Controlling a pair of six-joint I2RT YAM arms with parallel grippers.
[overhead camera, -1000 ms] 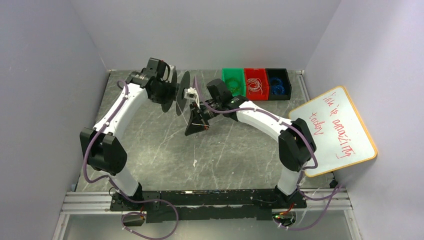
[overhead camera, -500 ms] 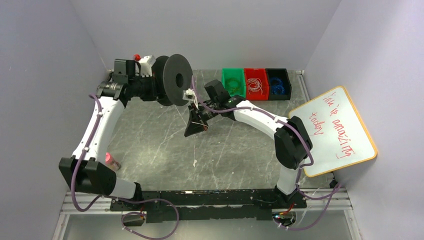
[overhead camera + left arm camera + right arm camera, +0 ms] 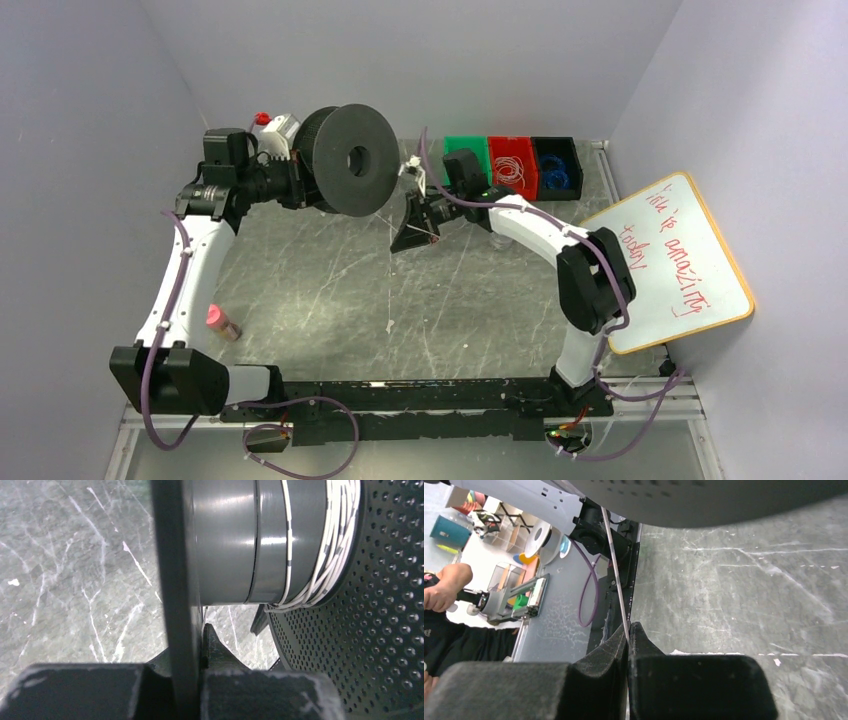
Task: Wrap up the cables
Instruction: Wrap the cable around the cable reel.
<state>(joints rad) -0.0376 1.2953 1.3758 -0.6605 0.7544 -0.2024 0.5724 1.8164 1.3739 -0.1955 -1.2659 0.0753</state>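
1. Left gripper (image 3: 186, 652): closed on the thin edge of one flange of the black spool (image 3: 350, 160). The left wrist view shows the flange clamped between the fingers. The spool is held raised above the table (image 3: 330, 290), at the far left-centre of the top view, with its round face and centre hole turned toward the camera.
2. Small pink-capped bottle (image 3: 222, 322): on the table near its left edge, beside the left arm. Cannot tell whether it is upright or lying.
3. Cables (image 3: 320, 540): thin whitish wire with dark marks, wound in several turns round the grey hub of the spool, bunched against the perforated flange. The rest of the hub is bare.
4. One strand of this wire runs from the spool's edge down to the right gripper (image 3: 629, 637), as seen in the right wrist view.
5. Right gripper: jaws pressed together with the strand pinched at their tips. It hangs above the table, just right of the spool and lower than it.
6. Far edge of the table, right of centre: green bin (image 3: 466, 165), red bin (image 3: 512, 167) and black bin (image 3: 556, 167) in a row, touching. The red one holds pale wire loops and the black one blue wire.
7. Whiteboard (image 3: 670, 262): at the right side, tilted, with red handwriting.
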